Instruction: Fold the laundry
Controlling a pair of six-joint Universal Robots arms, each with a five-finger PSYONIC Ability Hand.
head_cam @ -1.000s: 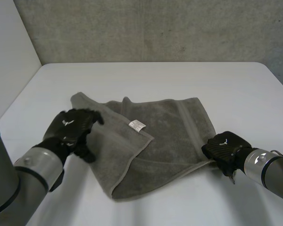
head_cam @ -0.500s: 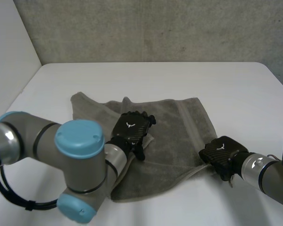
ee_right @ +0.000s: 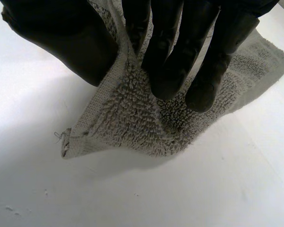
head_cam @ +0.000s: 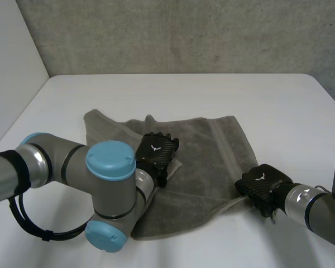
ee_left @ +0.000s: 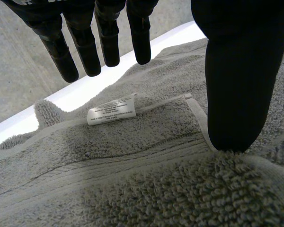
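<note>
towel [head_cam: 206,162]: grey, middle of table [head_cam: 257,100].
our left hand [head_cam: 156,153]: straight-fingered, empty — thumb on the folded flap [ee_left: 132,142].
our right hand [head_cam: 262,187]: pinching its 4 o'clock corner.
step: mid-fold, we judge; next, corner toward 10 o'clock.

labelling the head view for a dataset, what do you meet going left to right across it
left arm's blue cap → left hand, flat on the towel → stitched band of the towel → right hand, pinching the towel's corner → right arm
</note>
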